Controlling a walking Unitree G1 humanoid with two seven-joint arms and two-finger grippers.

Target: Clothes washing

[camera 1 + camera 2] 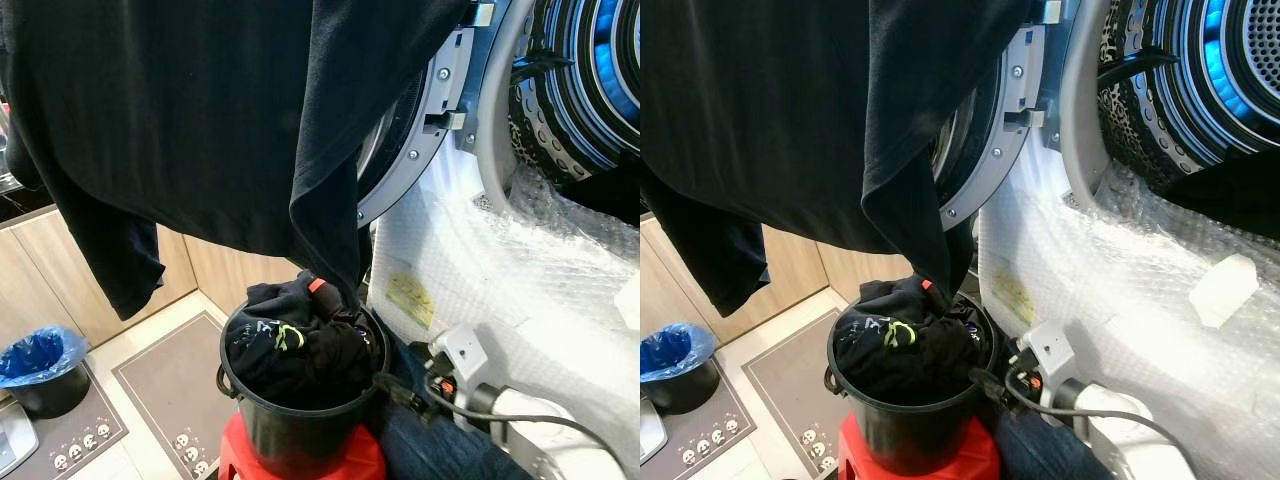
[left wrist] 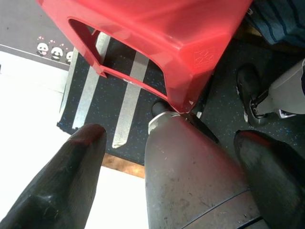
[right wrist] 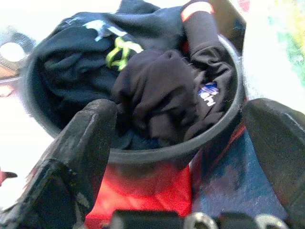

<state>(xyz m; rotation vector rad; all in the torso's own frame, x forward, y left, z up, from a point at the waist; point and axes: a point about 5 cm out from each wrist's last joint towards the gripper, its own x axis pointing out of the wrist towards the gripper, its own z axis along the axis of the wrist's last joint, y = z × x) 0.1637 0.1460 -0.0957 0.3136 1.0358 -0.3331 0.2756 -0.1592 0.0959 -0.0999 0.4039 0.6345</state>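
Hanging across the upper part of the head views, a large black cloth garment (image 1: 200, 110) drapes down from above, its lowest fold reaching the heap of dark clothes (image 1: 300, 340) below it. That heap fills a round black plastic bucket (image 1: 290, 425) at about 6 o'clock, standing on a red plastic stool (image 1: 355, 462).

At 1 to 2 o'clock the front-loading washing machine stands open: its round grey-rimmed door (image 1: 420, 120) swings toward the garment, and the perforated steel drum (image 1: 590, 80) glows blue inside. Clear bubble wrap (image 1: 500, 270) covers the machine's white front beneath the opening. At 8 o'clock a small black bin with a blue plastic liner (image 1: 40, 360) sits on the floor beside a grey mat with panda prints (image 1: 165, 385).

The right hand (image 3: 181, 143) hovers just beside the bucket's rim, its two black fingers (image 3: 81, 148) spread wide apart and pinching nothing, the clothes lying between them in the wrist view. The left hand (image 2: 167, 157) hangs low by the stool's leg, fingers spread and empty, over a dark striped floor mat (image 2: 114, 95).
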